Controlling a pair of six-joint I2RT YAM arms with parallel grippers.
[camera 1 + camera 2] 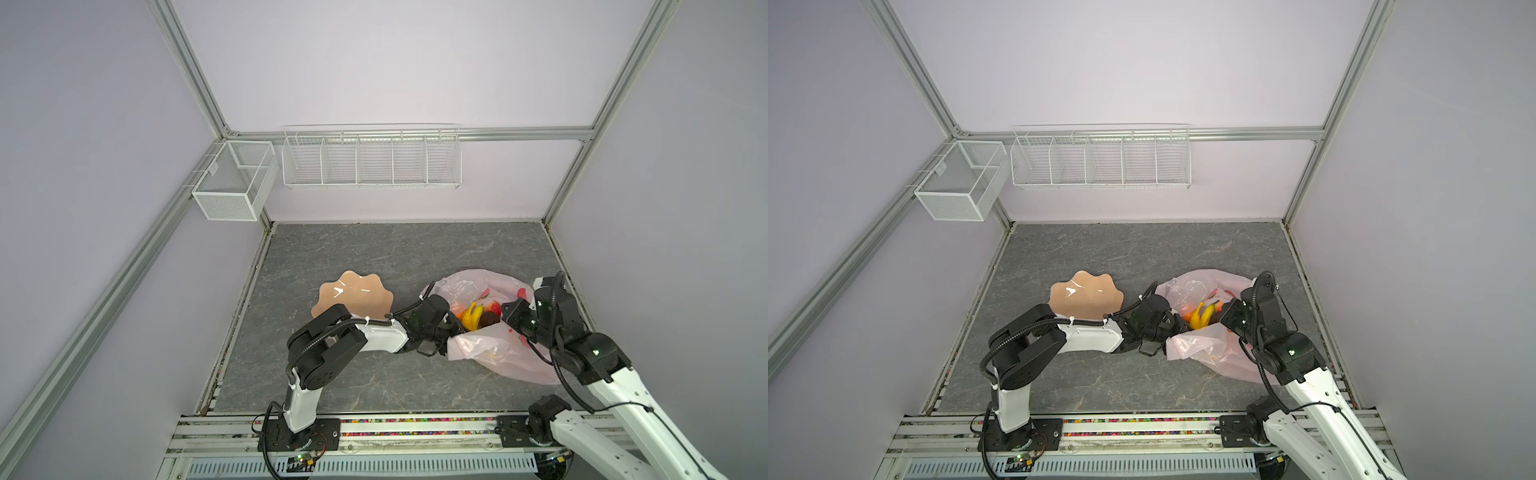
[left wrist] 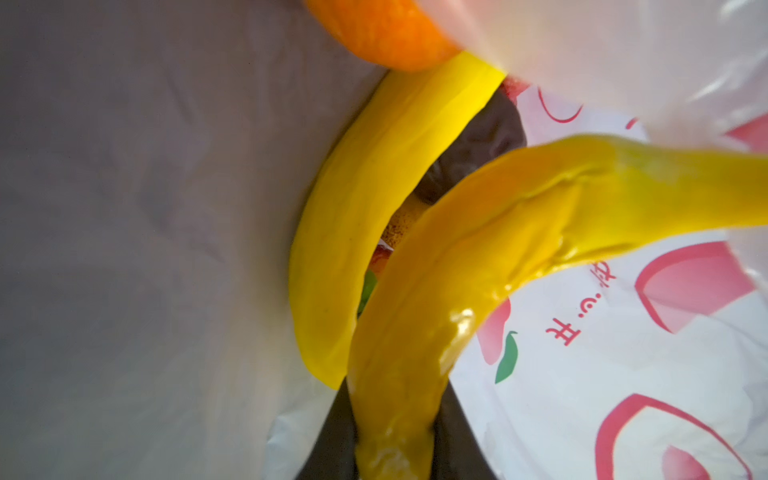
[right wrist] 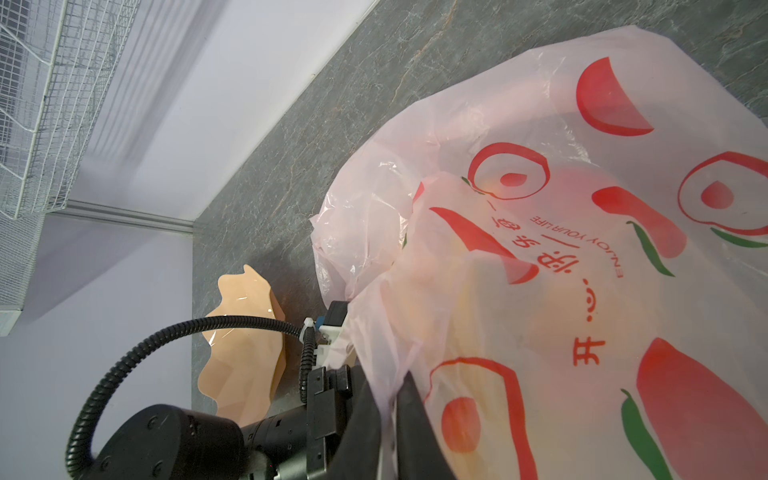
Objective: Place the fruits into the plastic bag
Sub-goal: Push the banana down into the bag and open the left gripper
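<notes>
Left end effector (image 2: 395,419), wrist view: the jaws are closed to a narrow gap on one end of a yellow banana (image 2: 440,282), gripping it by the tip. The banana's long axis runs straight away from the jaws, curving as it goes, so the fruit points deeper into the plastic bag (image 2: 582,374), whose printed film lies beside it. Just beyond, a second banana (image 2: 357,208) lies roughly parallel. A dark purple fruit (image 2: 490,133) shows between the two, and an orange fruit (image 2: 382,33) sits at the far end.

In both top views this end effector reaches the bag's mouth from the left, with the fruit pile directly ahead of it. The right end effector (image 1: 508,311) stands on the opposite side of the pile. Its jaws are almost fully closed and pinch the bag's thin film, as its wrist view shows, which appears to hold the mouth up and open.

Judged from this, the held banana is already inside the mouth, and letting go calls only for the left jaws to part. Farther off, a peach-coloured dish (image 1: 357,293) lies beside the bag without touching it, and no fruit shows on its visible part. The grey bench (image 1: 374,253) extends beyond both.
</notes>
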